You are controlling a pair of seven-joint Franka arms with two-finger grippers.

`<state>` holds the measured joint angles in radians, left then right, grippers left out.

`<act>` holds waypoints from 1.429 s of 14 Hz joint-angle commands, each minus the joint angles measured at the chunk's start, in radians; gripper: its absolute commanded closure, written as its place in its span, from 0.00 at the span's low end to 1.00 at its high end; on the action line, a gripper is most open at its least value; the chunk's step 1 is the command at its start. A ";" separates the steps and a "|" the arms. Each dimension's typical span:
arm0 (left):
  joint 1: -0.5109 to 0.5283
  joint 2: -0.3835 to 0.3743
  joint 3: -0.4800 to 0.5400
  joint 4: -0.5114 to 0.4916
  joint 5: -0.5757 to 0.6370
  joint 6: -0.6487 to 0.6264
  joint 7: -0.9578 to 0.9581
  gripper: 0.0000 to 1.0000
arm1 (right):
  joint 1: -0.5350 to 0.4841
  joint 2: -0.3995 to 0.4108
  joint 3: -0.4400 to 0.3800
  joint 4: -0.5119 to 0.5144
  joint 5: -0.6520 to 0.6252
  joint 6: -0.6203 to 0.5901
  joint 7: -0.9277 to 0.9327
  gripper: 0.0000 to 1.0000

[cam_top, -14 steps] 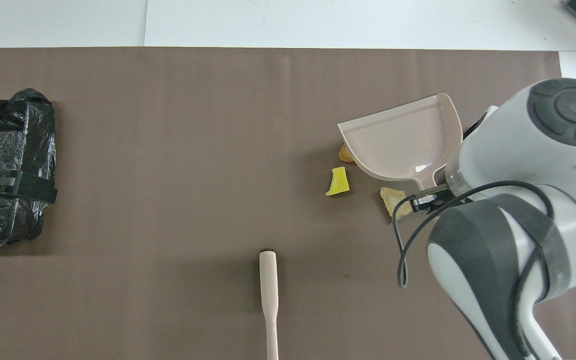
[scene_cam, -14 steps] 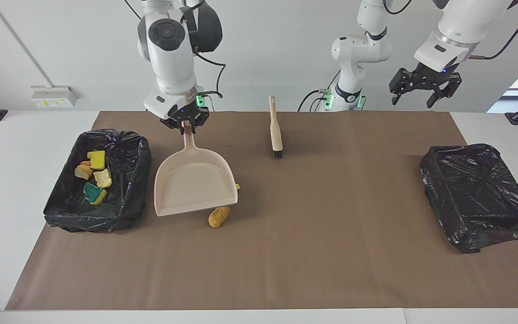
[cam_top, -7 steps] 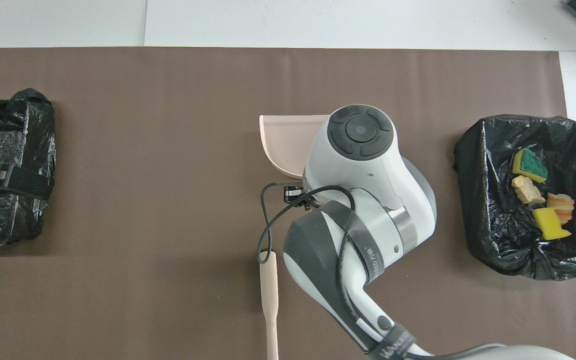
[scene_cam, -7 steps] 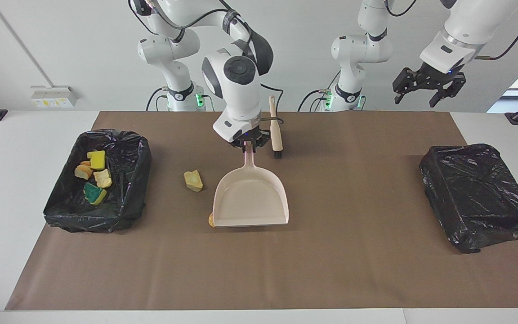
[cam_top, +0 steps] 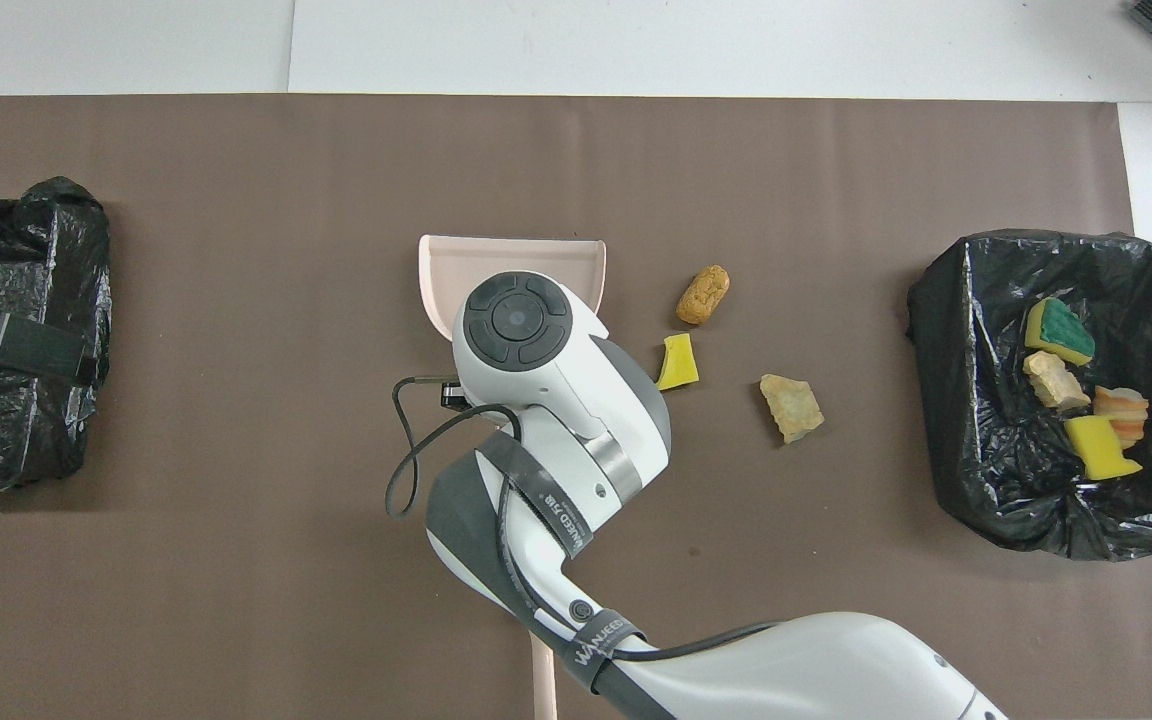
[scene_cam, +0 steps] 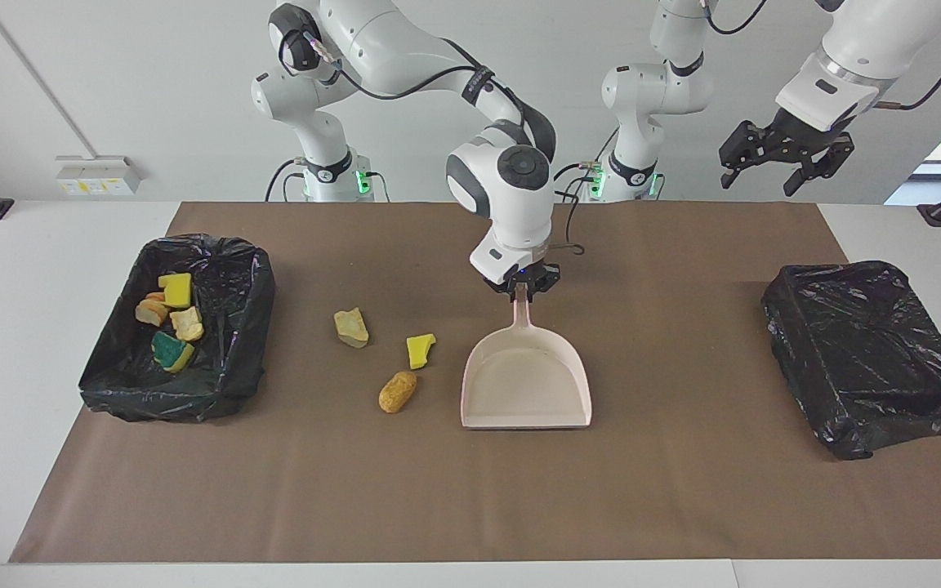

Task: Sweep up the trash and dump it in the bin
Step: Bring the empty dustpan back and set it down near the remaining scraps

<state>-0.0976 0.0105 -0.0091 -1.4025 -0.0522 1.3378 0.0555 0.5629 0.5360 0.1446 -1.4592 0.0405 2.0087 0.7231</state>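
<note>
My right gripper [scene_cam: 523, 291] is shut on the handle of the pale pink dustpan [scene_cam: 526, 384], whose pan is empty and opens away from the robots, near the middle of the mat. Three pieces of trash lie on the mat beside it, toward the right arm's end: a yellow sponge chunk [scene_cam: 419, 349], a tan chunk [scene_cam: 351, 327] and an orange-brown bread piece [scene_cam: 398, 392]. The bin [scene_cam: 251, 304] at the right arm's end holds several scraps [scene_cam: 176, 290]. In the overhead view the dustpan [cam_top: 511, 255] shows past my right arm. My left gripper [scene_cam: 785, 159] hangs open, high over the left arm's end.
A second black-lined bin [scene_cam: 871, 351] sits at the left arm's end of the brown mat [scene_cam: 470, 490]. Only the brush handle's tip [cam_top: 543, 680] shows in the overhead view, under my right arm, nearer to the robots than the dustpan.
My right arm carried the empty dustpan from beside the bin toward the mat's middle, uncovering three scraps. It now hides the brush in the facing view. The left gripper barely shifted.
</note>
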 commanded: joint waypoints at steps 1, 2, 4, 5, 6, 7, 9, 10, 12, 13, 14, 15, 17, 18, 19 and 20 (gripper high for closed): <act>0.006 0.005 -0.002 0.022 -0.006 0.013 0.009 0.00 | -0.001 0.006 -0.002 0.005 -0.046 0.031 0.015 1.00; 0.006 0.005 -0.002 0.022 -0.008 0.015 0.004 0.00 | -0.008 0.006 -0.002 -0.010 -0.048 0.056 0.015 1.00; 0.006 0.003 -0.002 0.019 -0.006 0.012 0.001 0.00 | -0.012 0.007 0.000 -0.020 -0.039 0.073 0.015 0.92; 0.007 0.003 -0.002 0.019 -0.005 0.015 0.000 0.00 | -0.014 0.007 0.000 -0.021 -0.039 0.076 0.013 0.73; 0.007 0.003 -0.002 0.019 -0.003 0.015 -0.002 0.00 | -0.012 0.006 -0.002 -0.029 -0.043 0.079 0.007 0.61; 0.006 0.003 -0.005 0.019 -0.006 0.014 -0.002 0.00 | -0.011 0.006 0.000 -0.038 -0.045 0.079 0.003 0.55; -0.005 -0.003 -0.009 0.014 -0.006 0.017 0.006 0.00 | -0.003 -0.001 -0.002 -0.043 -0.051 0.056 0.002 0.23; -0.005 -0.003 -0.011 0.014 -0.005 0.026 0.009 0.00 | 0.005 -0.010 -0.002 -0.043 -0.059 0.029 0.007 0.00; -0.008 0.000 -0.012 0.014 -0.005 0.075 0.007 0.00 | 0.008 -0.059 0.000 -0.044 -0.054 -0.051 0.007 0.00; -0.013 0.006 -0.012 0.014 -0.005 0.080 0.007 0.00 | 0.006 -0.098 0.000 -0.052 -0.050 -0.108 0.006 0.00; -0.013 0.011 -0.015 0.014 -0.005 0.083 0.006 0.00 | 0.006 -0.144 0.000 -0.078 -0.042 -0.146 0.006 0.00; -0.022 0.014 -0.015 0.014 -0.006 0.090 0.004 0.00 | 0.006 -0.213 0.001 -0.137 -0.040 -0.162 0.003 0.00; -0.053 0.020 -0.015 0.001 -0.006 0.125 -0.002 0.00 | 0.008 -0.363 0.006 -0.287 0.025 -0.166 -0.005 0.00; -0.080 0.029 -0.015 -0.012 -0.006 0.145 -0.003 0.00 | 0.012 -0.432 0.006 -0.364 0.074 -0.172 -0.017 0.00; -0.105 0.035 -0.015 -0.024 -0.006 0.159 -0.015 0.00 | 0.028 -0.480 0.007 -0.425 0.105 -0.173 -0.013 0.00; -0.129 0.046 -0.017 -0.044 -0.008 0.188 -0.032 0.00 | 0.066 -0.523 0.007 -0.494 0.136 -0.156 -0.005 0.00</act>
<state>-0.1753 0.0419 -0.0359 -1.4121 -0.0531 1.4742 0.0472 0.5911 0.1452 0.1511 -1.7544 0.1185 1.8026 0.7228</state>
